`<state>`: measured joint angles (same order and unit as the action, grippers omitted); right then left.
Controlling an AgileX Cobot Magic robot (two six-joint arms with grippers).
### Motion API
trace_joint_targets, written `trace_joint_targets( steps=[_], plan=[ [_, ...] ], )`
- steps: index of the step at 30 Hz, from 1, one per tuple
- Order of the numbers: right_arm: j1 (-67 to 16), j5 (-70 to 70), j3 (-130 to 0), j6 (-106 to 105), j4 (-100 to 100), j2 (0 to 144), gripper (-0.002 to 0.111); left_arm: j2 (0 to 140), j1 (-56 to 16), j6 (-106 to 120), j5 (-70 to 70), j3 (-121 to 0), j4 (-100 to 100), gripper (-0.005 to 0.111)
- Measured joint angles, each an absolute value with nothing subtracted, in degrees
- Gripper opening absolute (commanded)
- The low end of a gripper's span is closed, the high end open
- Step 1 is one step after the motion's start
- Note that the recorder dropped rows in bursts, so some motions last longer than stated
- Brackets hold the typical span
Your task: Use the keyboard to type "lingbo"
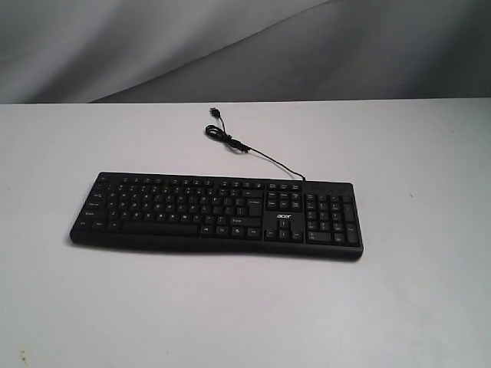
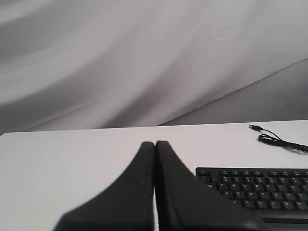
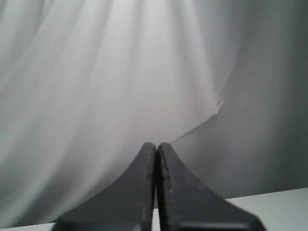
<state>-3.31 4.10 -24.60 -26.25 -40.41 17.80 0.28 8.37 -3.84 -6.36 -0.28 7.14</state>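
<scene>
Exterior view: keyboard lying alone, neither of my grippers over it, typing not begun by my judgement.
The keyboard [image 1: 219, 215] lay flat mid-table on the white table [image 1: 69, 307], its cable [image 1: 257, 152] trailing to the far side. My left gripper [image 2: 155, 144] was closed tip to tip, holding nothing, off the keyboard's left end and clear of it. My right gripper [image 3: 157, 144] was likewise closed and empty, facing the grey backdrop [image 3: 96, 72]. Next came "l", I judged: one closed tip lowered onto the right part of the letter block.
</scene>
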Motion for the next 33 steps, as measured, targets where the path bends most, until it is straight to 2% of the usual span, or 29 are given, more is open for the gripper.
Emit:
trace_joint_targets(
  steps=[7, 11, 20, 33],
  plan=[
    [4.9, 24.0, -24.2, -23.5, -18.1, 5.4, 0.000, 0.3, 8.4, -3.8, -6.4, -0.3, 7.1, 0.001],
    [6.1, 28.6, -24.2, -12.1, -10.6, 1.0, 0.000, 0.3, 8.4, -3.8, -6.4, -0.3, 7.1, 0.001],
    [6.2, 28.6, -22.2, -4.6, -4.2, 0.2, 0.000, 0.3, 8.4, -3.8, -6.4, -0.3, 7.1, 0.001],
    [6.2, 16.6, -3.3, -2.5, -2.7, 0.3, 0.000, 0.3, 8.4, -3.8, -6.4, -0.3, 7.1, 0.001]
  ],
)
